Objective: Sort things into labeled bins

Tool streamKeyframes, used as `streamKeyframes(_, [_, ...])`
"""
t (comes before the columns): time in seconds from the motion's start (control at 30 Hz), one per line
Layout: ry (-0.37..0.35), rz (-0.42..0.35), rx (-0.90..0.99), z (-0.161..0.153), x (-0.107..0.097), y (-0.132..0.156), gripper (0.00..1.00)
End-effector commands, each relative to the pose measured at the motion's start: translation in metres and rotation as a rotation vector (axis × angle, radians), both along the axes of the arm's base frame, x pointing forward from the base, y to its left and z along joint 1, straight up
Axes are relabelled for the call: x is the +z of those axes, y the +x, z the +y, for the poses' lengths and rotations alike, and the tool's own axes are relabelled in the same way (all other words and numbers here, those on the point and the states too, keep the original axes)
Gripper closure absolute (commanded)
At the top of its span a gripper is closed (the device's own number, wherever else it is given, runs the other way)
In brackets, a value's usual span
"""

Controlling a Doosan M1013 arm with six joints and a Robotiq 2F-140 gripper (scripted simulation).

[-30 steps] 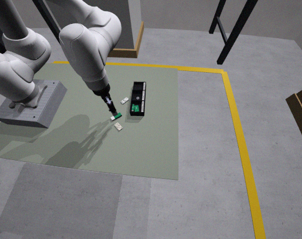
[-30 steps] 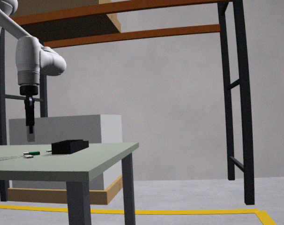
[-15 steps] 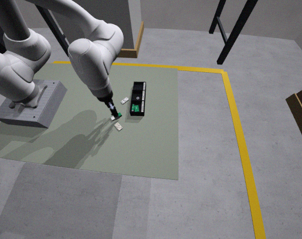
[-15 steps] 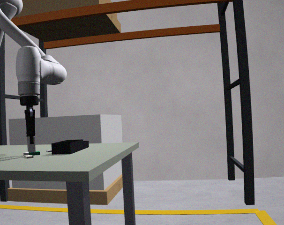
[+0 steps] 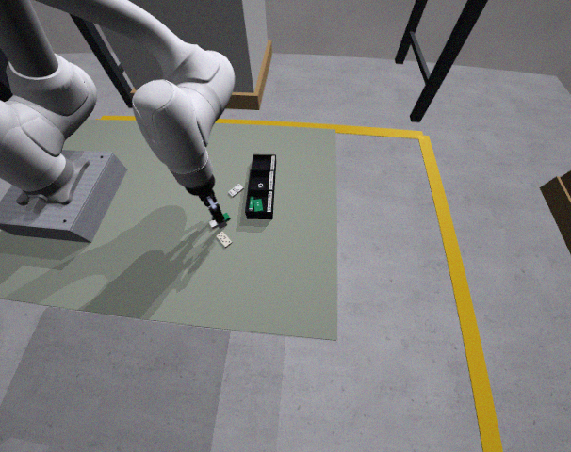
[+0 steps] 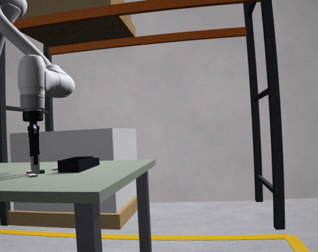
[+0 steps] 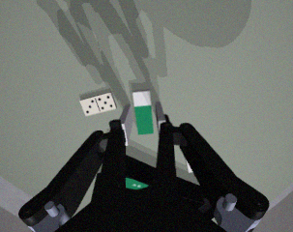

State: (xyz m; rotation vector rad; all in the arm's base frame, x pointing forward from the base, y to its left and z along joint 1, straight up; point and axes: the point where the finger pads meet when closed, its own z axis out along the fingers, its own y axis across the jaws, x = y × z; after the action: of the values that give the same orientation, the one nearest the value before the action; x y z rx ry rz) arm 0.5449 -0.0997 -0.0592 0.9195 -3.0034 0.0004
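A green-and-white block (image 5: pixel 226 217) (image 6: pixel 42 171) (image 7: pixel 144 121) lies flat on the table. My gripper (image 5: pixel 220 223) (image 6: pixel 34 170) (image 7: pixel 143 111) is low over it, partly open, with one finger on each side of the block and gaps showing. A cream domino (image 5: pixel 223 238) (image 6: pixel 32 175) (image 7: pixel 98 104) lies beside it. Another white domino-like piece (image 5: pixel 236 189) (image 6: pixel 54 168) lies near the bins. The joined black bins (image 5: pixel 259 217) (image 6: pixel 68 166) form a row of three; their labels are too small to read. The near bin holds green pieces (image 5: pixel 258 204), the middle one a small pale ring (image 5: pixel 260 185); the far one looks empty.
The arm's grey base block (image 5: pixel 37 221) stands on the table's left part in the top view. Dark rack posts (image 5: pixel 441 63) (image 6: pixel 274 122) and a grey cabinet (image 6: pixel 61 140) stand beyond the table.
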Motion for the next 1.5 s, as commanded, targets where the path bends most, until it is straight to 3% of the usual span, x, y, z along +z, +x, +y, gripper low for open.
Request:
streamKeyframes(0.0, [0.000, 0.000, 0.000, 0.000, 0.000, 0.000, 0.77])
streamKeyframes(0.2, [0.000, 0.000, 0.000, 0.000, 0.000, 0.000, 0.77])
streamKeyframes(0.23, [0.000, 0.000, 0.000, 0.000, 0.000, 0.000, 0.89])
streamKeyframes(1.27, [0.000, 0.000, 0.000, 0.000, 0.000, 0.000, 0.89])
streamKeyframes(1.47, [0.000, 0.000, 0.000, 0.000, 0.020, 0.000, 0.89])
